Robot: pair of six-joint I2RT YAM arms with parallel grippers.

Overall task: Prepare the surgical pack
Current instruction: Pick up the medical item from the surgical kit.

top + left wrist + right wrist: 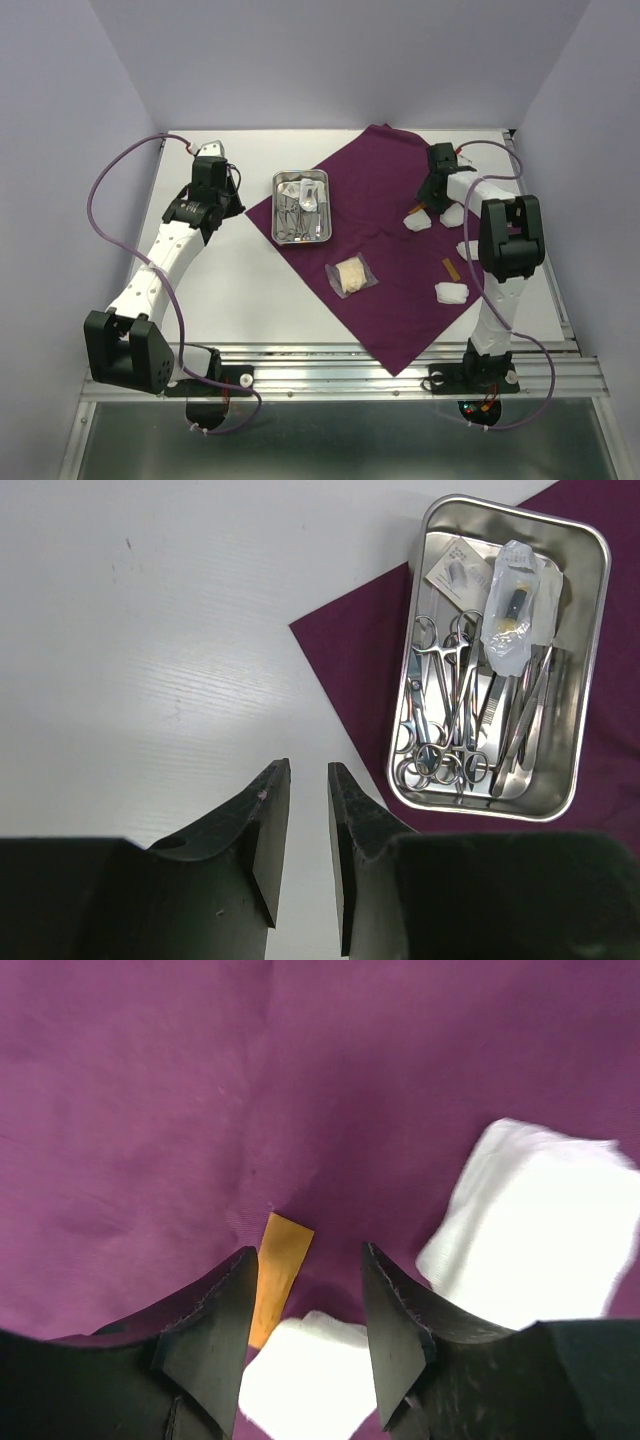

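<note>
Gauze pad [300,1375], soft and light, is being hovered over on the purple cloth [150,1110] by the open right tool [307,1253]; an edge pinch is being judged best. Left tool [308,767] is being held parted near the tray [572,730].

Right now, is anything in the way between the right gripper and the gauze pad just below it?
Nothing visible does. The right gripper is open above the purple cloth, and the gauze pad lies uncovered between its fingers. An orange strip lies beside that pad, and a second pad lies farther off.
</note>
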